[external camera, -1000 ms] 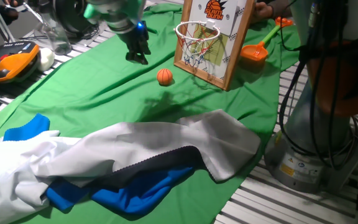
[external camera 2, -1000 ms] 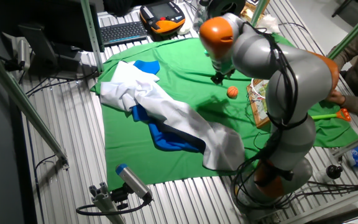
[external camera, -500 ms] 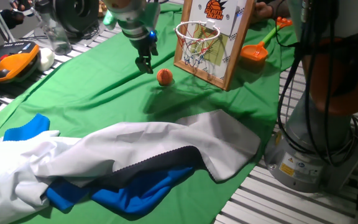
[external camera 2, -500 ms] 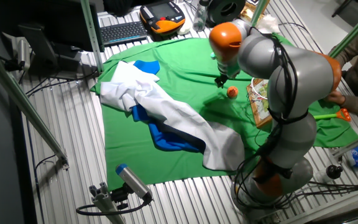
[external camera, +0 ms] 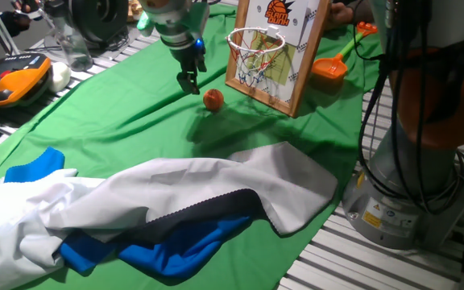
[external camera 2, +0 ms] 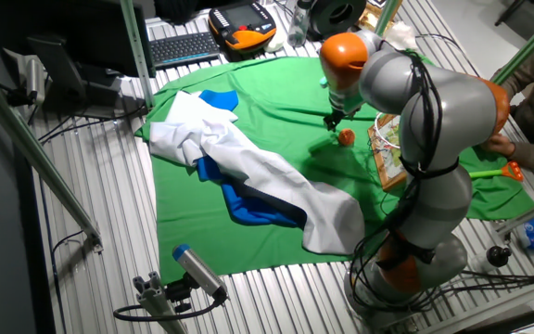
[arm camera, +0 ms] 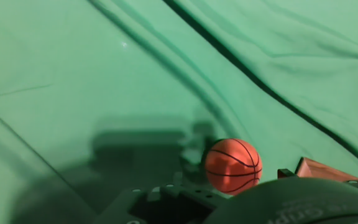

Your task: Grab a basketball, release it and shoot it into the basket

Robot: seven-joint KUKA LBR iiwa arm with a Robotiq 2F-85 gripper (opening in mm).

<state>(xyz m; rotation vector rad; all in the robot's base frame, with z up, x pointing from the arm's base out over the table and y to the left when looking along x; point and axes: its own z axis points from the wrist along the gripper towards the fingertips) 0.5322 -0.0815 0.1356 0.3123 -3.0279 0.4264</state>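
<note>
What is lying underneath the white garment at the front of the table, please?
Under the white garment a blue cloth sticks out, with a dark edge along the fold, all on the green cloth. Anything further beneath is covered.

The bench [external camera: 119, 137] is seen low and close from one end in one fixed view, and from high up on another side, farther off, in the other. The ball [external camera: 213, 99] and hoop [external camera: 252, 40] are shared by both. The cloth is viewed closely by the hand camera
</note>
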